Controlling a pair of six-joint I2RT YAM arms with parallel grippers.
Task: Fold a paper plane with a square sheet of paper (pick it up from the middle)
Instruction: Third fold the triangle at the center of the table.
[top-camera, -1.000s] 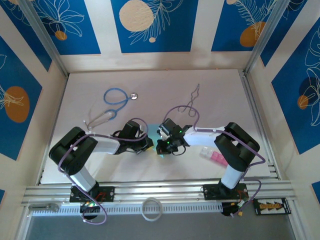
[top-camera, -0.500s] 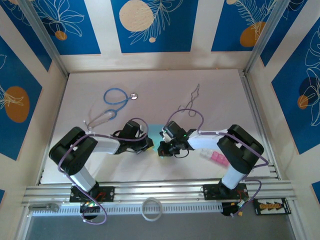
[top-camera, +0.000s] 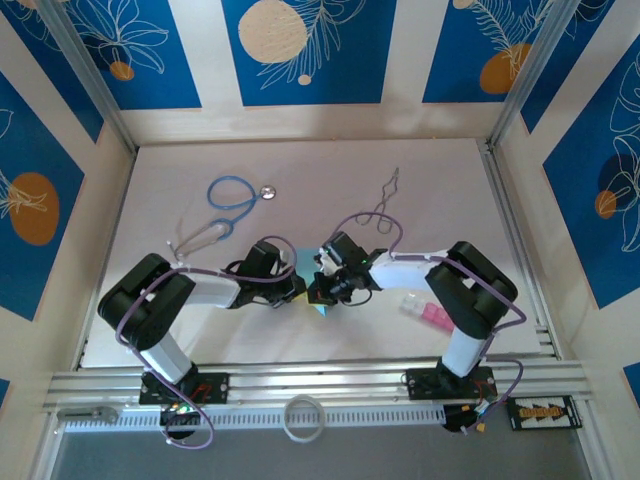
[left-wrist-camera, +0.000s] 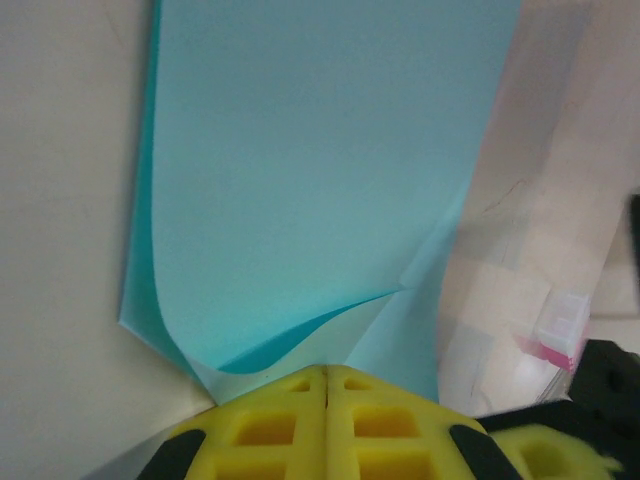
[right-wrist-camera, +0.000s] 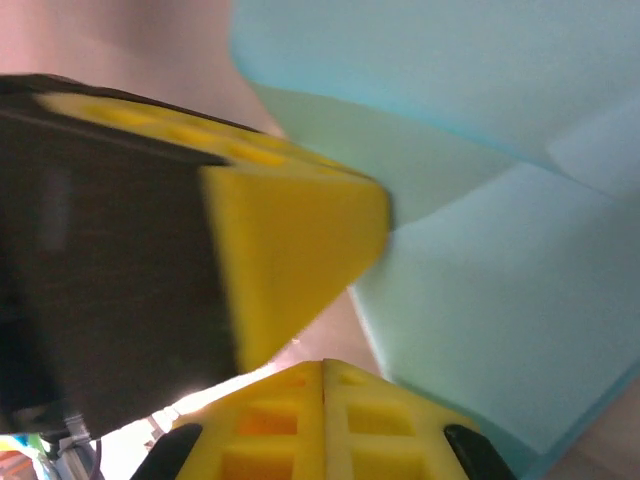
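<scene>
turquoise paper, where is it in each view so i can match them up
Top external: turquoise paper near the picture's centre.
Left wrist: upper middle, lower edge curled up.
Right wrist: right side, overlapping layers.
Shared landmark: pink and clear blocks, right of the paper in the top and left wrist views.

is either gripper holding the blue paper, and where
Cannot be told: both are shut, the left gripper at the curled near edge of the paper, the right gripper beside it, no paper visibly between their fingers.

Light turquoise paper (left-wrist-camera: 320, 150), yellow left pincer (left-wrist-camera: 326, 370), blue-tubed stethoscope (top-camera: 210, 190), pink blocks (top-camera: 436, 316), blue floral walls (top-camera: 300, 70).
</scene>
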